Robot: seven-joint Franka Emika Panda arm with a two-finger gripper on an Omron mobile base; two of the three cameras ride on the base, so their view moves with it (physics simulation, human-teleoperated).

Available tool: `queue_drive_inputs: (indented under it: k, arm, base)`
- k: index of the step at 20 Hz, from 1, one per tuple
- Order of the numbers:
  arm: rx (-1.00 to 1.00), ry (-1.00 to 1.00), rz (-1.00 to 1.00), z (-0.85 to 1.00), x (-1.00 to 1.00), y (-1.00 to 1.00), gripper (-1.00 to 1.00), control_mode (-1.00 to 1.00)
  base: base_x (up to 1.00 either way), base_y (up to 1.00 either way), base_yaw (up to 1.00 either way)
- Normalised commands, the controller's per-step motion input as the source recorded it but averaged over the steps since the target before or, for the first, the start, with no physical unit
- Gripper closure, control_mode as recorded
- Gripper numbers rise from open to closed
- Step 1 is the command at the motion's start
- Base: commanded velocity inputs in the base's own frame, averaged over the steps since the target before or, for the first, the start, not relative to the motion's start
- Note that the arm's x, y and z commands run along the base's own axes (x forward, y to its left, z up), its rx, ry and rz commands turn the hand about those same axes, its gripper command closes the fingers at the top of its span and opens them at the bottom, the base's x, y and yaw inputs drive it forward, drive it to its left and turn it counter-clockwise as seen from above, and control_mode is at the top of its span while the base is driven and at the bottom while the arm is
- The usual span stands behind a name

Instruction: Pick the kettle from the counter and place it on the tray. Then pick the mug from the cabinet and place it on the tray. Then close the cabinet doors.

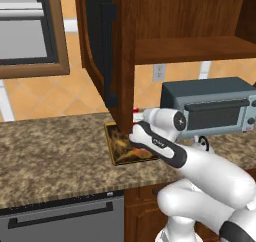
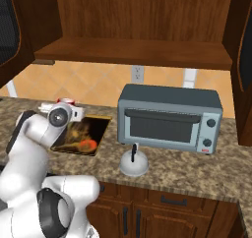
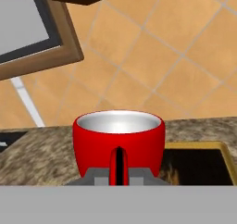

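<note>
The tool (image 3: 119, 174) is gripping the red mug (image 3: 118, 142), whitish inside and empty, just above the bench (image 3: 37, 160). The tray (image 3: 203, 165) is lying at its 3 o'clock. The kettle (image 2: 134, 163) is sitting before the toaster oven (image 2: 170, 119).

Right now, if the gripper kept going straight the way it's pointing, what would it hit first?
The gripper is already at the mug, so nothing lies between them. Beyond the mug, the line seems to run over the counter toward the tiled wall, left of the tray. Depth there is unclear.
</note>
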Motion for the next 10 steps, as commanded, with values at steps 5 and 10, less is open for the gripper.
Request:
queue_drive_inputs:
  k: [5,10]
  arm:
    - [0.03,0.01,-0.09,-0.28,0.26,-0.02,1.0,-1.0]
    - [0.0,0.01,-0.15,-0.3,0.38,-0.03,1.0,-1.0]
  base:
    - [0.0,0.0,0.0]
    - [0.0,0.0,0.0]
